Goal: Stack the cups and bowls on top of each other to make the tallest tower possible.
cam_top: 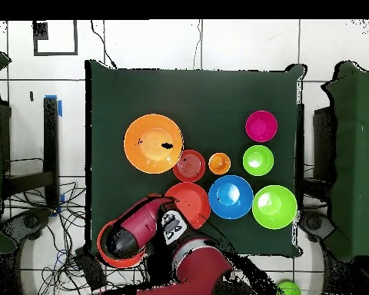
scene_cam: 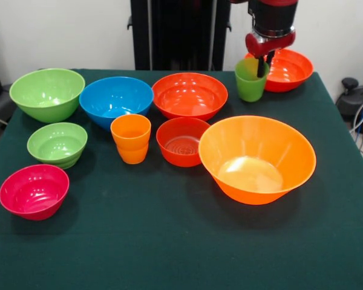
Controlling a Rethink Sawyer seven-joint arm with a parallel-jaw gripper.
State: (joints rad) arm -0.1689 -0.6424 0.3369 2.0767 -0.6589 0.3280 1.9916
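My gripper (scene_cam: pixel 264 63) is at the table's far right in the front view. Its fingers straddle the right rim of the translucent green cup (scene_cam: pixel 249 81), which stands upright on the cloth, and they look shut on it. In the overhead view my arm (cam_top: pixel 141 227) hides the cup. The orange cup (scene_cam: pixel 130 139) (cam_top: pixel 219 163) stands mid-table. The largest orange bowl (scene_cam: pixel 257 158) (cam_top: pixel 153 143), small red-orange bowl (scene_cam: pixel 183 141) (cam_top: pixel 189 165) and small green bowl (scene_cam: pixel 57 144) (cam_top: pixel 258 160) stand apart. Nothing is stacked.
A red-orange bowl (scene_cam: pixel 288 69) (cam_top: pixel 109 252) sits right behind the green cup. A wider red-orange bowl (scene_cam: pixel 189 95), a blue bowl (scene_cam: pixel 116 99), a large green bowl (scene_cam: pixel 47 93) and a pink bowl (scene_cam: pixel 34 191) stand on the dark green table (scene_cam: pixel 169 254).
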